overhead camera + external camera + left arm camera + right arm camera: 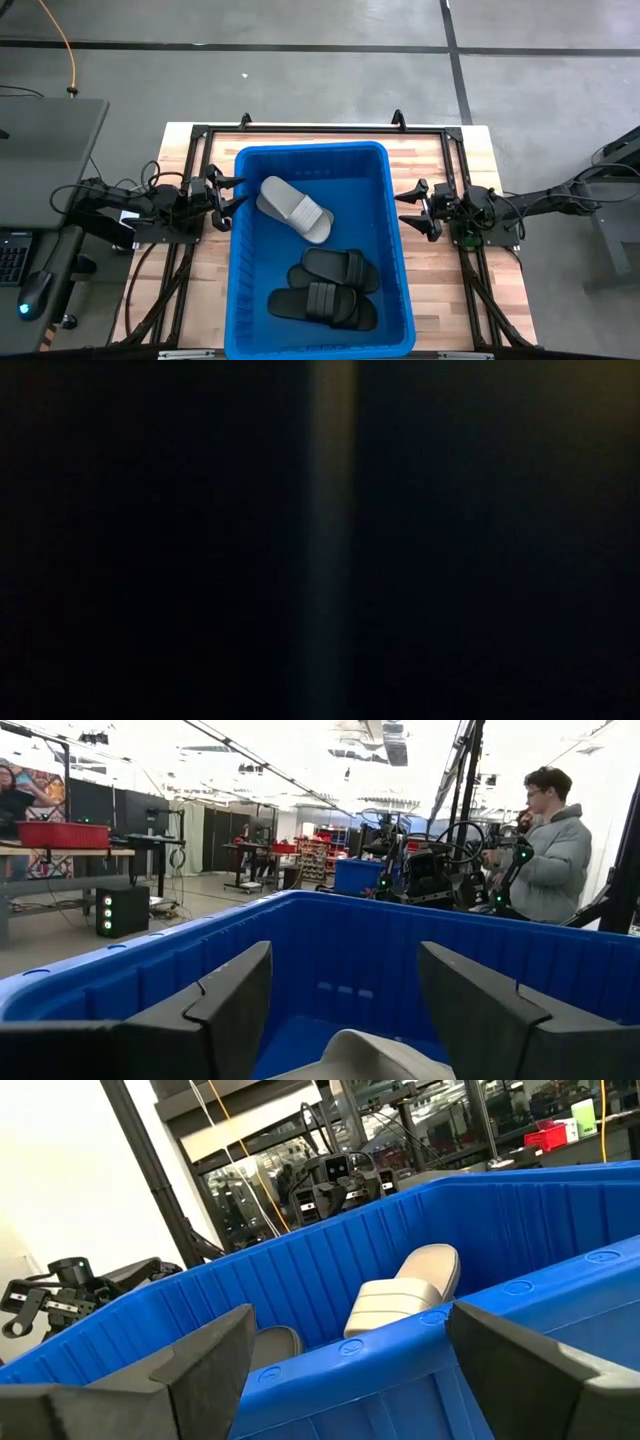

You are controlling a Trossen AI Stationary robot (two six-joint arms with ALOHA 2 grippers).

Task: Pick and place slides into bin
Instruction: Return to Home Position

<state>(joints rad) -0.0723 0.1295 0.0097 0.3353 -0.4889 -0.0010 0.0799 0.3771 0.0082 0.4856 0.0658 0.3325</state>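
The bright-blue bin (395, 262) stands in the middle of the table. Inside it a light grey slide (293, 208) lies near the far left, on top of another grey slide; its end also shows in the left wrist view (365, 1055). Black slides (330, 288) lie stacked at the bin's near end. My left gripper (230, 196) stands open just outside the bin's left wall, pointing at it. My right gripper (412, 208) stands open just outside the right wall. Both hold nothing.
Wooden tabletop (432, 160) shows around the bin inside a black frame (300, 128). A grey desk (50, 130) stands to the left of the table. A person (550, 850) stands in the room beyond the right arm. The low view is dark.
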